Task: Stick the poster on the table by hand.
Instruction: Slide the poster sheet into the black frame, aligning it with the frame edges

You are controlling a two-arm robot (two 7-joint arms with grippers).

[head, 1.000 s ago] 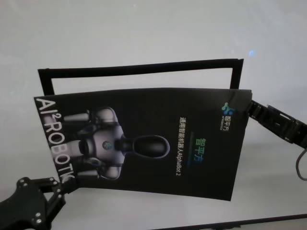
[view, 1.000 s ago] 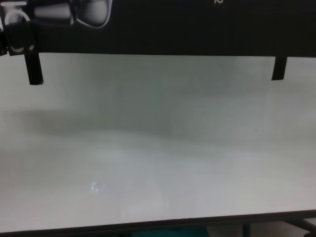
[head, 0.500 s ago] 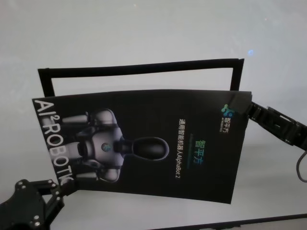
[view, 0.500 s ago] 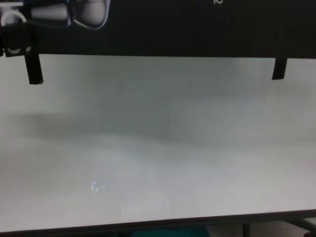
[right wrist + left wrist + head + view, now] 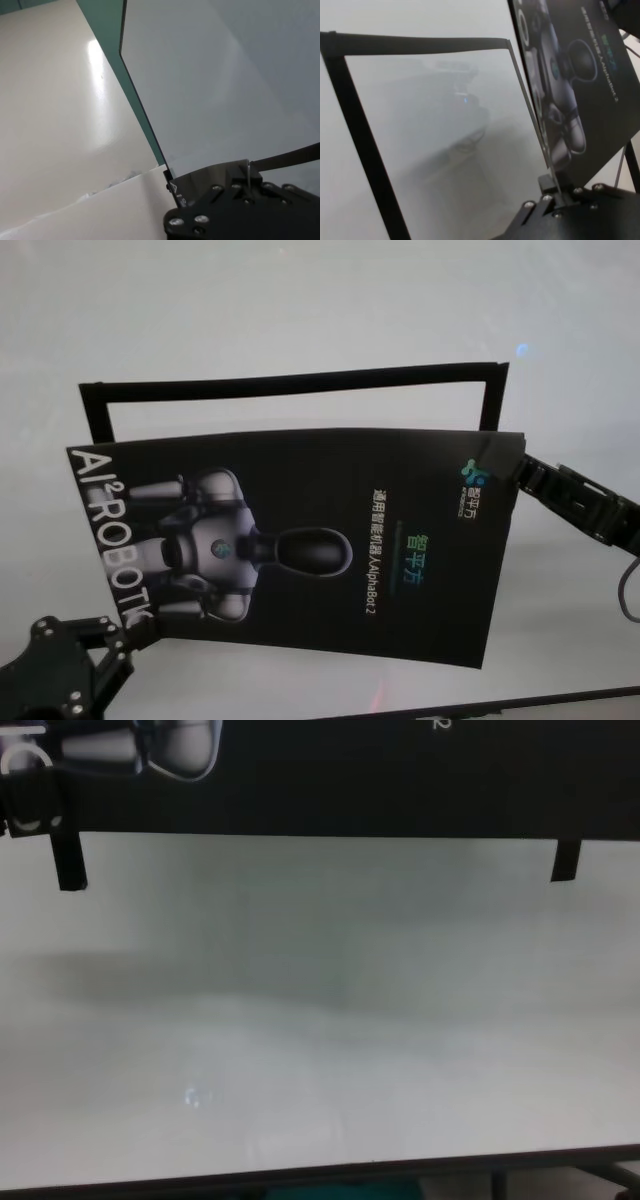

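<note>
Glossy black paper, the poster (image 5: pixel 300 550) hangs in the air above the table (image 5: pixel 300 320), held by two opposite corners and tilted, its printed face with the grey-white robot, white "AlphaBot 2" line and outlined letters turned up to the head view. Over the last second it has slid a little nearer and lower, so more bare white shows between its far edge and the far tape strip; I judge it is being carried down to lie inside the frame, not yet stuck. The left gripper (image 5: pixel 125 635) is clenched on the near-left corner, and the left wrist view shows the thin sheet edge pinched between its jaws (image 5: pixel 555 187). The right gripper (image 5: pixel 515 468) grips the far-right corner, its fingers closed over the paper edge. The sheet is thin and bows slightly, so it will probably flex when lowered. Narrow black tape strips (image 5: pixel 290 383) lie flat on the glossy white tabletop as a three-sided frame, one long far strip with a short leg at each end; both legs show in the chest view beneath the poster's dark edge.
</note>
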